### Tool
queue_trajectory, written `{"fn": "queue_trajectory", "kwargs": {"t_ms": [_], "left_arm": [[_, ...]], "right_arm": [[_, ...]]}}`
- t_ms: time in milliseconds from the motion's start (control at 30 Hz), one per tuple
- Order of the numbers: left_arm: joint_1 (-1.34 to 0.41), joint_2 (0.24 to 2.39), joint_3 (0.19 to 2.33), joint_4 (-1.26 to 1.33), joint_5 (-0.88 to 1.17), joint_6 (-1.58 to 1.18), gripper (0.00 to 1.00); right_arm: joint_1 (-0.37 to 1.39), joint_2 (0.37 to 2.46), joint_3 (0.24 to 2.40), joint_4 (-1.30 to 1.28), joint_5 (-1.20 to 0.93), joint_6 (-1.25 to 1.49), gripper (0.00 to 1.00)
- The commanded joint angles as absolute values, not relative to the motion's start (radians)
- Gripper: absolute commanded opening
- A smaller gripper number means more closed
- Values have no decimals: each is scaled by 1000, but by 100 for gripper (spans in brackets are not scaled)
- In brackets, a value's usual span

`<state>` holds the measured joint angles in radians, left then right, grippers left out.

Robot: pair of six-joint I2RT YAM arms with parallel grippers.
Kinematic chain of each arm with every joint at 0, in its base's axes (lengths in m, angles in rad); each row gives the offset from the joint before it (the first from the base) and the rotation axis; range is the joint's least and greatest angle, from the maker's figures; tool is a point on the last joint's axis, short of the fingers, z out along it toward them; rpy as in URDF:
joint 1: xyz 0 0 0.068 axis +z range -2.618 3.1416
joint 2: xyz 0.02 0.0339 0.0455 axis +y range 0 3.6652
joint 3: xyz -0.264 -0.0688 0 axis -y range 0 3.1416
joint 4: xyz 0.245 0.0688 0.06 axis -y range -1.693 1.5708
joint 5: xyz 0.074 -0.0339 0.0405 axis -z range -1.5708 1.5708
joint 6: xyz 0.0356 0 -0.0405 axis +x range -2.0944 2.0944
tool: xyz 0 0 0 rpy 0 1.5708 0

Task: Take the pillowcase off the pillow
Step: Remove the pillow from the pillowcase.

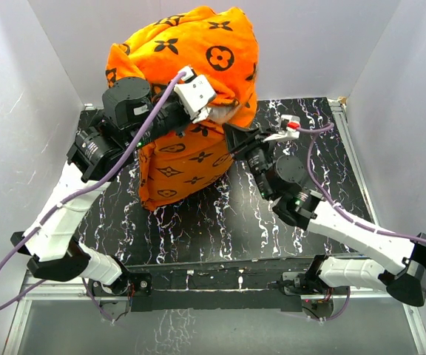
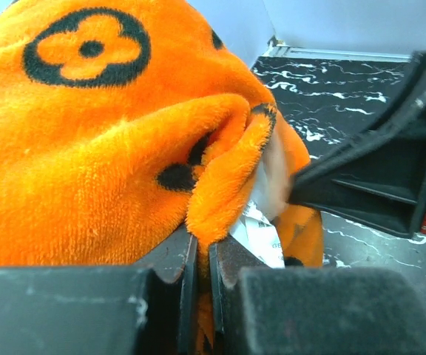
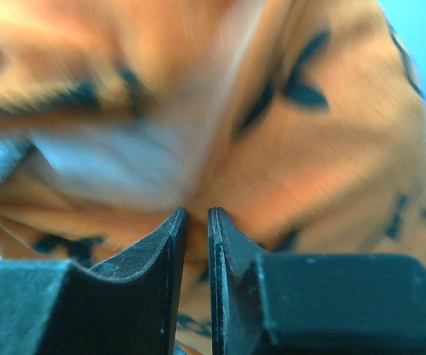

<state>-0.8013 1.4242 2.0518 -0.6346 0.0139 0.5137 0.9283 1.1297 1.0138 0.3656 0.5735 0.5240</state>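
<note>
The orange pillowcase (image 1: 198,52) with dark brown motifs is bunched and lifted at the back centre, and its lower part hangs down to the table. My left gripper (image 1: 214,109) is shut on a fold of it, and the pinched orange fold shows between the jaws in the left wrist view (image 2: 202,255). My right gripper (image 1: 229,129) comes in from the right just below it. Its jaws are slightly open and empty in front of orange fabric in the blurred right wrist view (image 3: 197,214). Only a small white patch of the pillow (image 2: 274,174) shows, beside a white label (image 2: 261,233).
The black marbled table (image 1: 272,222) is boxed in by white walls on the left, back and right. The two arm bases stand at the near edge. The hanging part of the fabric (image 1: 180,170) lies between the arms.
</note>
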Motion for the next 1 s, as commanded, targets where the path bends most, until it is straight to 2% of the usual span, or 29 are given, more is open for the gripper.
{"fn": "queue_trajectory", "kwargs": {"t_ms": [0, 167, 267, 333, 400, 600, 967], "left_arm": [[-795, 1334, 2113, -260, -66, 542, 0], [-794, 1358, 2179, -343, -75, 422, 0], [-795, 1336, 2119, -398, -35, 397, 0], [-795, 1310, 2057, -437, -6, 387, 0], [-794, 1299, 2033, -504, 25, 371, 0], [-795, 1293, 2009, -612, 135, 309, 0], [-795, 1387, 2196, -706, 185, 250, 0]], "right_arm": [[929, 1127, 903, 146, 659, 465, 19], [930, 1104, 885, 168, 627, 406, 19], [929, 1093, 912, 209, 576, 362, 20], [930, 1079, 956, 214, 555, 341, 30], [927, 1061, 1008, 239, 511, 310, 52], [925, 1088, 1214, 219, 349, 302, 73], [925, 1202, 1380, 195, 318, 334, 76]]}}
